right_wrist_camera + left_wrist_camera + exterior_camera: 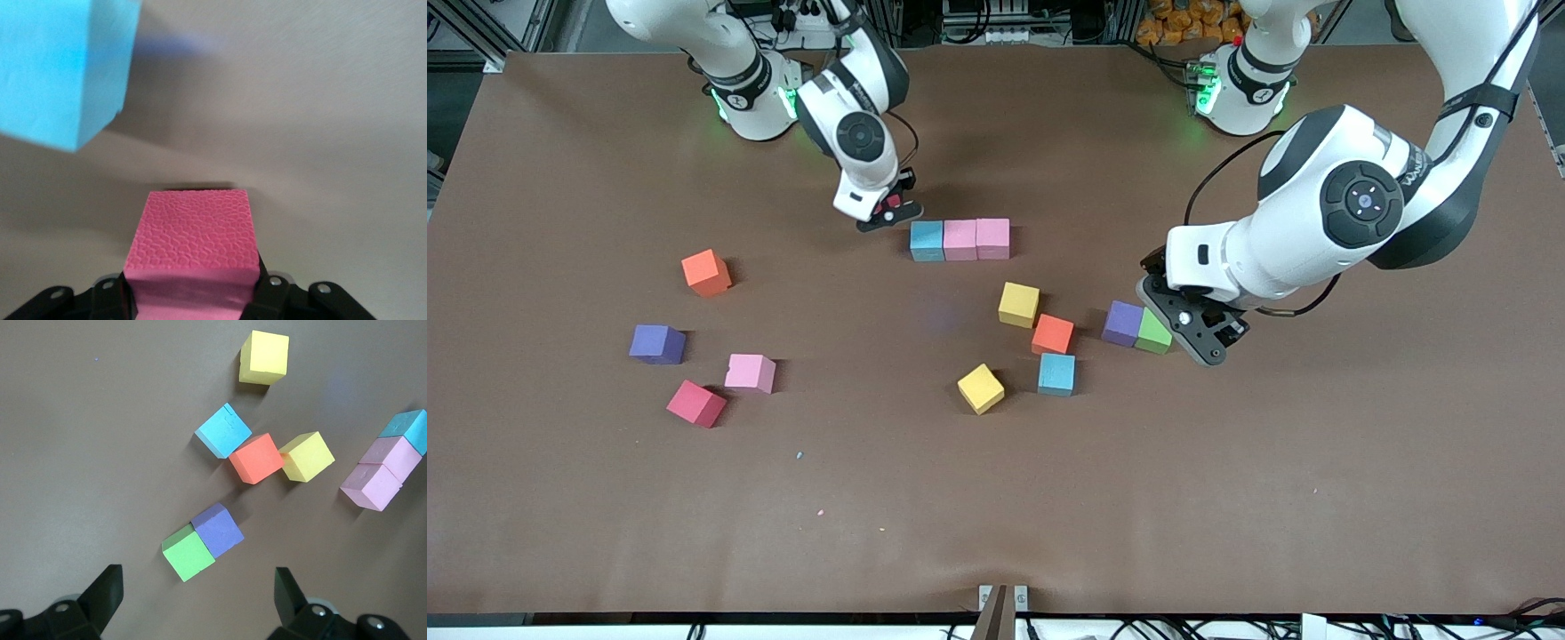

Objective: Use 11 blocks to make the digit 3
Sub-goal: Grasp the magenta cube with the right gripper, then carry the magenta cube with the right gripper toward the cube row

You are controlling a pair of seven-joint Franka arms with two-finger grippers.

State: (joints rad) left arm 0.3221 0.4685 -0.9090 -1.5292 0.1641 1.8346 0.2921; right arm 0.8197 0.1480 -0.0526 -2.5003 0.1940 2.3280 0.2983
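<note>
My right gripper (pixel 889 212) is shut on a pink-red block (pixel 193 230), low over the table beside the light blue block (pixel 927 240) that ends a row with two pink blocks (pixel 960 239) (pixel 993 238). My left gripper (pixel 198 597) hangs open and holds nothing, beside the green cube (pixel 189 553), which touches a purple block (pixel 218 529). Nearer the front camera than the row lie a yellow block (pixel 1018 304), a red-orange block (pixel 1052 334), a light blue block (pixel 1056 373) and another yellow block (pixel 980 388).
Toward the right arm's end of the table lie an orange block (pixel 706 272), a purple block (pixel 657 344), a pink block (pixel 750 372) and a red block (pixel 695 404). Small crumbs (pixel 799 455) dot the brown table (pixel 1227 498) nearer the front camera.
</note>
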